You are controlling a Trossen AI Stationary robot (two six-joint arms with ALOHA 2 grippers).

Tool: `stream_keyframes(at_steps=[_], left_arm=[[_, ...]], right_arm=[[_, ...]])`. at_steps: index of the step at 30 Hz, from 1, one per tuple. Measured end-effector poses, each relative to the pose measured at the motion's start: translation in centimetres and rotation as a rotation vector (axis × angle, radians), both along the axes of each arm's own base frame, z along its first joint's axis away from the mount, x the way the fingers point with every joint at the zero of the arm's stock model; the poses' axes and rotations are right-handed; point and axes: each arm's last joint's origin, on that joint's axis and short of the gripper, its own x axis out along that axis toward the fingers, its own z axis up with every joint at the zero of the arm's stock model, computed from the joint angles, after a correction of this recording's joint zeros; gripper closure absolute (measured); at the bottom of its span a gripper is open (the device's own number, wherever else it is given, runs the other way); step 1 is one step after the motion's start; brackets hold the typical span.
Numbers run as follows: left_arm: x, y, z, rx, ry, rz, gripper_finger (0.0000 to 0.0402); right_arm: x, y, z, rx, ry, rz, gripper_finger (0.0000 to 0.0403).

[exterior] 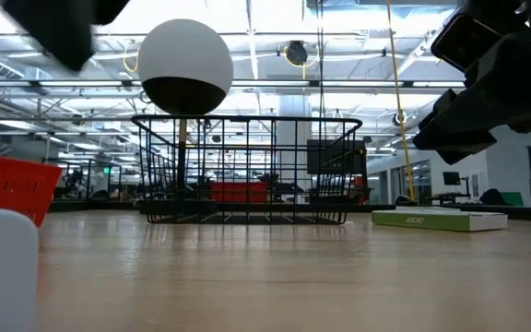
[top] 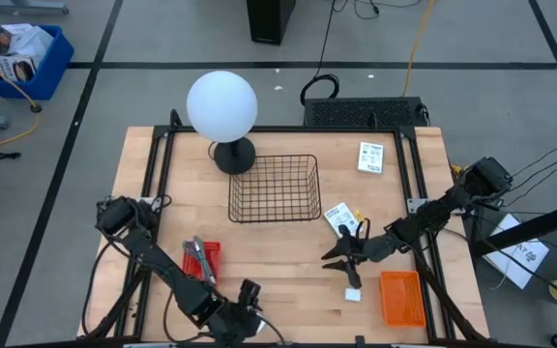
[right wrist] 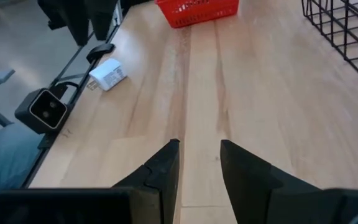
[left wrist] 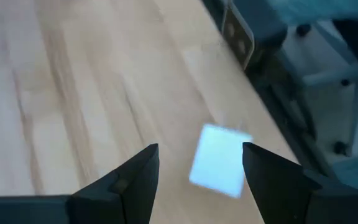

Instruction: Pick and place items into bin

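Note:
The bin is a black wire basket [top: 275,188] at the table's middle, beside the white globe lamp. A small white block [left wrist: 219,160] lies flat on the wood near the table's near edge. My left gripper [left wrist: 199,163] hovers over it, open, one finger on either side and apart from it. A second white block [top: 353,295] lies near the orange tray. Two white packets [top: 370,157] [top: 339,216] lie flat right of the bin. My right gripper [top: 329,261] is open over bare wood with nothing between its fingers [right wrist: 199,152].
A small red basket [top: 203,257] with a grey tool across it sits left of centre. An orange tray [top: 401,298] is at the near right. The lamp [top: 222,106] stands at the bin's far left corner. A small camera [right wrist: 45,109] sits on the near edge.

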Motion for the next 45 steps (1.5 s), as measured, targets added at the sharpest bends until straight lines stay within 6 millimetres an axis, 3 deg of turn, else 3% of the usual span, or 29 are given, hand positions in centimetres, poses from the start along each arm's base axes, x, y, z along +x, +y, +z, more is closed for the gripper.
stream_keyframes(at_steps=[11,16,26,45], left_arm=[[0.8,0.3,-0.2,-0.098,0.014,0.067,0.0167],[1.0,0.5,-0.4,-0.064,0.016,0.044,0.0167],[1.3,0.3,-3.3,-0.04,0.104,0.019,0.0167],[2.5,1.2,-3.3,-0.066,0.11,-0.044,0.0167]], right_arm=[[0.0,0.1,0.0,0.033,0.006,-0.007,0.0291],[-0.2,0.5,0.0,0.032,0.006,0.01,0.0293],[-0.4,0.8,0.0,0.031,0.005,0.022,0.0293],[-0.4,0.8,0.0,0.027,0.004,0.023,0.0293]])
